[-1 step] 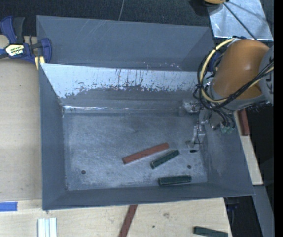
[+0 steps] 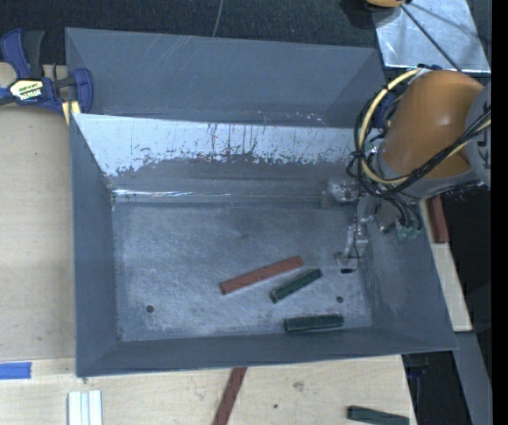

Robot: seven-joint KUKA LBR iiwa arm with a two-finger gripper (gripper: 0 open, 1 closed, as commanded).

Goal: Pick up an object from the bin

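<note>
The tool is hanging low at the grey metal bin's right side, near a short dark-green stick and a reddish-brown flat strip, its spread proving indiscernible.

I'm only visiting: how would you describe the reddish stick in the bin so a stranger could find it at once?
Look at the floor of the grey metal bin, towards the view's lower right, where three sticks lie. The reddish-brown stick is the leftmost, slanting, beside a dark green stick, with a second dark green stick nearer the lower wall. It alone is reddish, and the longest.
</note>
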